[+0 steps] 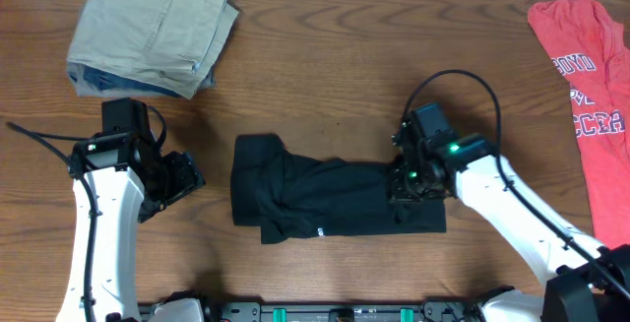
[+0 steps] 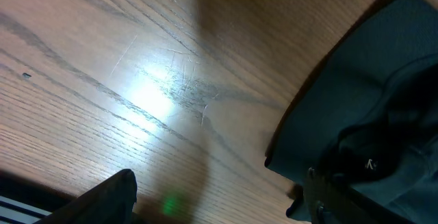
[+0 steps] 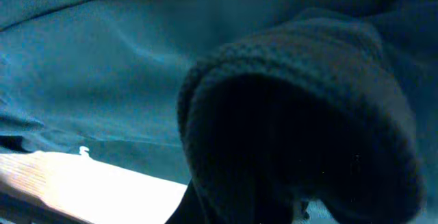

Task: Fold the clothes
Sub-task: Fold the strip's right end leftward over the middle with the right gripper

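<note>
Black shirt bunched at the lower centre of the wooden worktop, one arm at each end.

The black short-sleeved collared shirt of soft fabric lies as a rumpled, partly folded band across the lower middle of the overhead frame. The right fingers are clenched on a fold at its right end. In the right wrist view a ribbed roll of black cloth fills the frame and hides them. The left fingers stand spread and released, near the shirt's left edge but apart from it, over bare wood. Folded khaki trousers lie at the upper left. A red T-shirt with white lettering lies along the right edge.
</note>
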Available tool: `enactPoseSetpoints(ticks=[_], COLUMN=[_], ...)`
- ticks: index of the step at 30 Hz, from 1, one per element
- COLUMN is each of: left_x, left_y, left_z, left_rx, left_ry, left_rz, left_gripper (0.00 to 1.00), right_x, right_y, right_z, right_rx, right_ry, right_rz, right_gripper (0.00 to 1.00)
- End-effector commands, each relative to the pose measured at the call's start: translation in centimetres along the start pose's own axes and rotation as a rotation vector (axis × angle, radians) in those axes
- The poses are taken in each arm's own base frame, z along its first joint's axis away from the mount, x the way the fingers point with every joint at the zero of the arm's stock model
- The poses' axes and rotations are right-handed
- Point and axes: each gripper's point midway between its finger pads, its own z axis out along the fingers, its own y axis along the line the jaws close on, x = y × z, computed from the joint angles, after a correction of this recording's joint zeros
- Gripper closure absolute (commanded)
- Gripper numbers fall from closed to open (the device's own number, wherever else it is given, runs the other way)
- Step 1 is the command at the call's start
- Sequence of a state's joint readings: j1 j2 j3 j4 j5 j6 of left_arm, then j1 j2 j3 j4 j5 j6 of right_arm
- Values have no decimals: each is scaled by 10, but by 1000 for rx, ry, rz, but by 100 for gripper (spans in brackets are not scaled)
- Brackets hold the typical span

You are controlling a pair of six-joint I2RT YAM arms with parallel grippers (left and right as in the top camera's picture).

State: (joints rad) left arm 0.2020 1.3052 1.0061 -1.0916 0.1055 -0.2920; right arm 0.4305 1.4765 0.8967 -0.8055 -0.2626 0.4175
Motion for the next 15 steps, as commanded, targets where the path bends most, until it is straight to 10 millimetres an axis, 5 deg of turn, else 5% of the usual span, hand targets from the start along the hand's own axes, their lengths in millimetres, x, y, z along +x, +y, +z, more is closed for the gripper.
enactPoseSetpoints(ticks=[1, 15], left_x=[2, 2], left_y=[1, 1], left_z=[2, 3], left_rx=[3, 3], left_ry=[10, 11], left_rz=[-6, -6], left_gripper=[21, 21], right_x=[5, 2], right_y=[13, 25], right_z=[3, 5], right_rx=[-35, -54], right_ry=[4, -14], right_rz=[44, 67], right_gripper=[99, 98])
